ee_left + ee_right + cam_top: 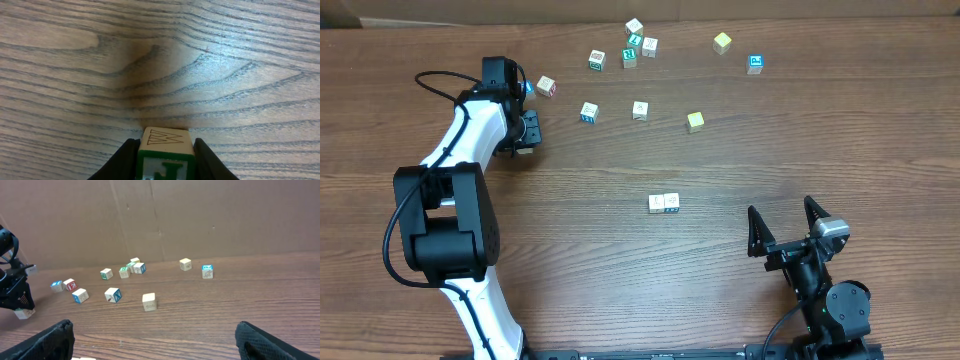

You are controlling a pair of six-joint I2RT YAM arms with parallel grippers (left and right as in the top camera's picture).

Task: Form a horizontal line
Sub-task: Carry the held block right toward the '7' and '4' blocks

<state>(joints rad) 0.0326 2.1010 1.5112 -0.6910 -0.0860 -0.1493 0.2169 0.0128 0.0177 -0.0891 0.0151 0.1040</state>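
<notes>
The horizontal line is a short row of two pale cubes touching side by side at mid-table. My left gripper is at the far left, well away from that row. It is shut on a wooden cube with a W on its pale top and a green-framed J on the near face. Both black fingers press the cube's sides, low over the wood. My right gripper stands open at the front right, to the right of the row, with nothing between its fingers.
Several loose alphabet cubes lie across the back of the table: one near the left gripper, a pair in the middle, a yellowish one, a cluster and a blue one. A cardboard wall closes the far edge.
</notes>
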